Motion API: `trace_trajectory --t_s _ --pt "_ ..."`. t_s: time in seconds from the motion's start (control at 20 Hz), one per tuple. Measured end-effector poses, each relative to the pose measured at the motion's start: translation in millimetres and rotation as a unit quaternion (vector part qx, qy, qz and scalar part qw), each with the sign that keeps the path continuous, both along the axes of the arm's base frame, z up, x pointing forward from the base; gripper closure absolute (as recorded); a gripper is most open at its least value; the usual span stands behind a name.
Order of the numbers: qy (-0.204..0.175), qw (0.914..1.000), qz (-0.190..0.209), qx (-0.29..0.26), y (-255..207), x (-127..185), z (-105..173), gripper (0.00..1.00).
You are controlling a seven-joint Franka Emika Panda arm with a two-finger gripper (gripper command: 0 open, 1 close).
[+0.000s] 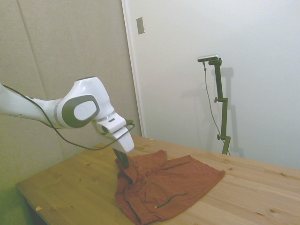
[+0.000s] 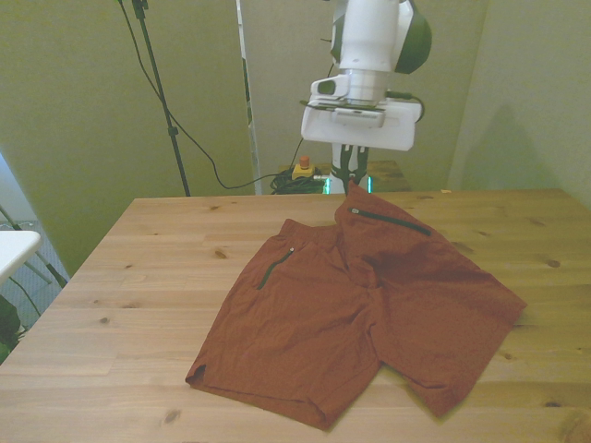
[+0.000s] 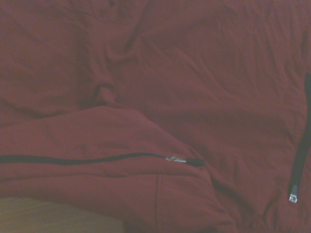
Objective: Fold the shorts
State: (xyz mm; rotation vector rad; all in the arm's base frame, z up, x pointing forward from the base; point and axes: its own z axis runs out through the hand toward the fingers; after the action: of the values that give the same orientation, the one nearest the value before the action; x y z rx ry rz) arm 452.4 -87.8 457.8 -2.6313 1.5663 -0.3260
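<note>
Rust-red soft fabric shorts (image 2: 360,314) spread wrinkled on the light wooden table (image 2: 138,277), legs toward the near edge in the front view, waistband toward the far edge. Two dark zip lines on the cloth — one on the front view's left half (image 2: 273,269), one near the raised waistband (image 2: 390,221); both seen close in the wrist view, silver pulls visible. No readable brand, label or writing anywhere. White arm's two-finger gripper (image 2: 350,175) clenched on the shorts' waistband at the far edge, that corner lifted off the table into a small peak, the rest of the cloth lying flat.
</note>
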Motion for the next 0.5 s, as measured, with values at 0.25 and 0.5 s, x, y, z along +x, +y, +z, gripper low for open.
trace_trajectory --t_s 0.25,0.5 --pt "0.000 0.9951 -0.023 0.096 -46.7 -14.8 -44.3 1.00" --pt "-0.005 0.9894 -0.031 0.142 -56.4 -26.2 -60.9 1.00"
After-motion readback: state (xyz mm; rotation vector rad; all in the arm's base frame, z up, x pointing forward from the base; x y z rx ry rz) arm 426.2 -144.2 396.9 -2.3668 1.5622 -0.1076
